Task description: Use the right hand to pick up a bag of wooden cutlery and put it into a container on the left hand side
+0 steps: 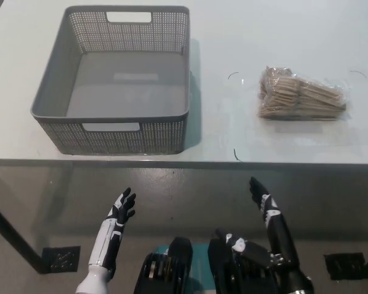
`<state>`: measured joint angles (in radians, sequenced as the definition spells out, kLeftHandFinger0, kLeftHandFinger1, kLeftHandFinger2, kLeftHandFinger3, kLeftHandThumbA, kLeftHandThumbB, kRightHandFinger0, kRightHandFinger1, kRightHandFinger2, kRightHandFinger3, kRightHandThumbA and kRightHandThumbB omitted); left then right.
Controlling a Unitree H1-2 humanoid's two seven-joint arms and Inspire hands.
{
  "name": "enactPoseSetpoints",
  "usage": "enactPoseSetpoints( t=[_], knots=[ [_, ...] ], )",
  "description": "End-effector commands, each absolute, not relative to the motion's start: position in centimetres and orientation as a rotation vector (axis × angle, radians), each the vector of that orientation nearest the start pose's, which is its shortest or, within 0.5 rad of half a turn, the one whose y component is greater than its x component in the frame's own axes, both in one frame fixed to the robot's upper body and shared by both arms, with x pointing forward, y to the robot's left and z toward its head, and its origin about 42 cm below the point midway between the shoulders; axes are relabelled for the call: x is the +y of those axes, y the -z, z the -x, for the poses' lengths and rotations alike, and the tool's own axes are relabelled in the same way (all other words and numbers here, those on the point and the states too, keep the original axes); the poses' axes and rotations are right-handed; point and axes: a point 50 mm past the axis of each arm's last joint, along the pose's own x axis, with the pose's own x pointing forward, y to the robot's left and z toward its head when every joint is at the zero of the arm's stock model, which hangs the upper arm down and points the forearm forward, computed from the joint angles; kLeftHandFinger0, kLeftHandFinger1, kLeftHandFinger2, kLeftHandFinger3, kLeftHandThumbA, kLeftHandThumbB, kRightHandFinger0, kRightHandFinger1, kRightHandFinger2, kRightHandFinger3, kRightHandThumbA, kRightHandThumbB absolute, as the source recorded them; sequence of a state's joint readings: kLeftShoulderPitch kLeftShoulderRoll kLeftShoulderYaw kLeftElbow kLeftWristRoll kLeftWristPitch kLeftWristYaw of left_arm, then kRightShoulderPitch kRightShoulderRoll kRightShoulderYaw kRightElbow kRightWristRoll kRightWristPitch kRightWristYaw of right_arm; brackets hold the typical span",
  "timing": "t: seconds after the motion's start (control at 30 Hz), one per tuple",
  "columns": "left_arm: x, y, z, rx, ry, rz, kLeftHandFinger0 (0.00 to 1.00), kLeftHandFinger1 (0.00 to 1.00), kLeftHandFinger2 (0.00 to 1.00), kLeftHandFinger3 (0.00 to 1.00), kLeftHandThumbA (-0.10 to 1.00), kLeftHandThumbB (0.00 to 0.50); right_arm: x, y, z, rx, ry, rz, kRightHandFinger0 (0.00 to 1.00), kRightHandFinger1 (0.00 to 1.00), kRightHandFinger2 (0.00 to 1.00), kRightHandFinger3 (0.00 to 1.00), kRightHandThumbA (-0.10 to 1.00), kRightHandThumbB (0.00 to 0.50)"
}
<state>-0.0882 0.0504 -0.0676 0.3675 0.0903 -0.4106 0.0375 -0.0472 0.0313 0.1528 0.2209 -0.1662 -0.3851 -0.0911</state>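
A clear bag of wooden cutlery (300,95) lies on the white table (233,37) at the right. A grey perforated basket (119,79) with nothing in it stands on the table's left side. My black right hand (265,205) is below the table's front edge, well short of the bag, open with its fingers pointing up. My white left hand (120,211) rests lower left, also below the table edge, open and holding nothing.
The table's front edge (184,162) runs across the middle of the view, with grey floor below it. Table legs and floor plates (61,257) show at the bottom corners. Bare tabletop lies between basket and bag.
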Motion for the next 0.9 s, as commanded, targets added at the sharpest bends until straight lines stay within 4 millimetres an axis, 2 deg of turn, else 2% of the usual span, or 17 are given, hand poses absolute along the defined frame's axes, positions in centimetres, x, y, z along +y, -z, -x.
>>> enactPoseSetpoints(
  t=[0.0,0.07,0.13,0.2,0.33,0.4,0.47,0.5,0.53,0.6,0.63,0.67,0.83,0.87],
  knots=[
    [20.2,-6.3,-31.0,-0.231,0.140,-0.150,1.00,1.00,1.00,1.00,1.00,0.375,-17.2,-10.8,-27.9,-0.392,-0.071,0.148,1.00,1.00,1.00,1.00,1.00,0.210],
    [20.3,-6.3,-31.1,-0.231,0.142,-0.151,1.00,1.00,1.00,1.00,1.00,0.381,-17.8,-11.4,-27.5,-0.407,-0.087,0.122,1.00,1.00,1.00,1.00,1.00,0.216],
    [20.3,-6.2,-31.1,-0.226,0.146,-0.155,1.00,1.00,1.00,1.00,1.00,0.399,-18.9,-12.8,-27.2,-0.442,-0.051,0.171,1.00,1.00,1.00,1.00,1.00,0.242],
    [20.2,-6.1,-31.0,-0.223,0.147,-0.153,1.00,1.00,1.00,1.00,1.00,0.401,-20.0,-14.3,-27.4,-0.474,-0.043,0.195,1.00,1.00,1.00,1.00,1.00,0.305],
    [20.1,-5.7,-30.3,-0.210,0.147,-0.142,1.00,1.00,1.00,1.00,1.00,0.395,-23.9,-19.6,-28.5,-0.554,-0.051,0.428,1.00,1.00,1.00,1.00,1.00,0.346],
    [20.3,-5.6,-30.2,-0.206,0.146,-0.142,1.00,1.00,1.00,1.00,1.00,0.395,-24.9,-21.3,-29.0,-0.580,-0.043,0.520,1.00,1.00,1.00,1.00,1.00,0.356],
    [20.3,-5.3,-29.8,-0.197,0.143,-0.144,1.00,1.00,1.00,1.00,1.00,0.391,-26.6,-24.0,-30.2,-0.579,-0.023,0.645,1.00,1.00,1.00,1.00,1.00,0.398],
    [20.3,-5.2,-29.6,-0.194,0.144,-0.144,1.00,1.00,1.00,1.00,1.00,0.392,-26.9,-24.5,-30.5,-0.573,-0.021,0.661,1.00,1.00,1.00,1.00,1.00,0.413],
    [20.3,-5.2,-29.5,-0.192,0.145,-0.145,1.00,1.00,1.00,1.00,1.00,0.392,-27.9,-26.5,-31.6,-0.572,-0.016,0.729,1.00,1.00,1.00,1.00,1.00,0.417],
    [20.3,-5.0,-29.3,-0.187,0.147,-0.142,1.00,1.00,1.00,1.00,1.00,0.389,-29.1,-28.8,-33.0,-0.574,-0.016,0.796,1.00,1.00,1.00,1.00,0.98,0.434],
    [20.2,-4.9,-29.3,-0.183,0.147,-0.140,1.00,1.00,1.00,1.00,1.00,0.390,-29.5,-29.7,-33.5,-0.572,-0.017,0.816,1.00,1.00,1.00,1.00,0.99,0.384],
    [20.3,-4.9,-29.2,-0.182,0.147,-0.136,1.00,1.00,1.00,1.00,1.00,0.387,-30.1,-31.1,-34.5,-0.569,-0.020,0.846,1.00,1.00,1.00,1.00,0.95,0.432],
    [20.3,-4.7,-29.1,-0.176,0.152,-0.135,1.00,1.00,1.00,1.00,1.00,0.385,-31.9,-35.9,-38.2,-0.557,-0.022,0.942,1.00,1.00,1.00,1.00,0.90,0.428],
    [20.3,-4.7,-29.1,-0.174,0.153,-0.134,1.00,1.00,1.00,1.00,1.00,0.385,-32.1,-37.1,-39.3,-0.558,-0.018,0.972,1.00,1.00,1.00,1.00,0.90,0.443]
  ],
)
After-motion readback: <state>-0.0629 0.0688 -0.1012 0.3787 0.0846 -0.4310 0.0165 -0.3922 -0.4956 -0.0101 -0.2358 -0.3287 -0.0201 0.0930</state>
